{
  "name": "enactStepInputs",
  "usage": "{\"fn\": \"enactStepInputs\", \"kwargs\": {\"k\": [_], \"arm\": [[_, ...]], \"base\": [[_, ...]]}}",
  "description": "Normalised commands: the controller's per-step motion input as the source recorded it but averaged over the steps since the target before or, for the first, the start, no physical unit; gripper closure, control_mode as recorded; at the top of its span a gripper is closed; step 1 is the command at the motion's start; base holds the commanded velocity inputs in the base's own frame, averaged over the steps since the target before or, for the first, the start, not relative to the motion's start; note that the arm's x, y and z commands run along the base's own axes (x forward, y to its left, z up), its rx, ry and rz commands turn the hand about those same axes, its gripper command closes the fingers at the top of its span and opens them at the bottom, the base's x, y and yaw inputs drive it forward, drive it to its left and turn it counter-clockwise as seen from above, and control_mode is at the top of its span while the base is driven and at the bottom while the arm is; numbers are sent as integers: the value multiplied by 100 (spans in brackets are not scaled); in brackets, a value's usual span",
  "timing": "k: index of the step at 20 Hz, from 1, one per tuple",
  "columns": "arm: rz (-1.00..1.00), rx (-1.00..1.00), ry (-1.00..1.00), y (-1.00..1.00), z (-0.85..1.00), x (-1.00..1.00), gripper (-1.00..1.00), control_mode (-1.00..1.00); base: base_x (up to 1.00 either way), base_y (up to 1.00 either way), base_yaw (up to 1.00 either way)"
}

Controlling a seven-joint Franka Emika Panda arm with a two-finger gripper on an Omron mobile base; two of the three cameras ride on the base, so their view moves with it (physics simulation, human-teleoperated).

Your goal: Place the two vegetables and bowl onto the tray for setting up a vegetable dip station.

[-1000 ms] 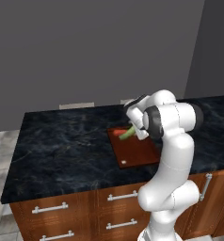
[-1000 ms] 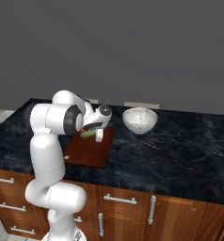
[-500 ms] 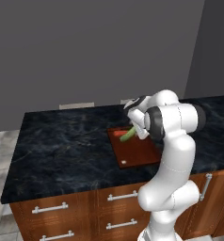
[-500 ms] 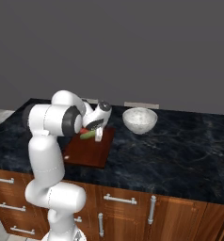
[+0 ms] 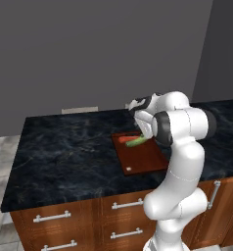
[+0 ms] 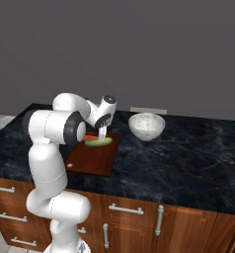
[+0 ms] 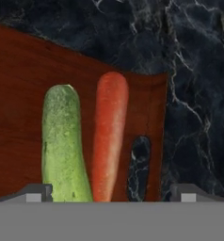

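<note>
Risk: the claw hangs close over the tray, its two tips spread wide with nothing between them. Should it rise at a slant, a tip may brush the cucumber or the carrot and roll one off the board onto the dark surface. The bowl stands on that surface, clear of the tray's far edge; a hasty or shallow pinch on its rim could tip or drop it.

Position: both vegetables lie side by side on the tray, near the handle slot, directly beneath the claw. The bowl sits off to the claw's right, apart from it.
</note>
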Motion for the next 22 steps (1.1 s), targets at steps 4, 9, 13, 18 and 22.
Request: {"fn": "enactStepInputs", "kwargs": {"k": [4, 9, 13, 18, 22], "arm": [[0, 0, 10, 0, 26, 11, -100, -100], [0, 0, 6, -1, 27, 1, -100, -100], [0, -2, 2, -11, 19, 0, -100, -100], [-6, -10, 0, -15, 1, 0, -100, -100], [-11, -13, -2, -6, 0, 0, -100, -100]], "base": [[0, 0, 0], [0, 0, 0], [0, 0, 0], [0, 0, 0], [0, 0, 0]]}}
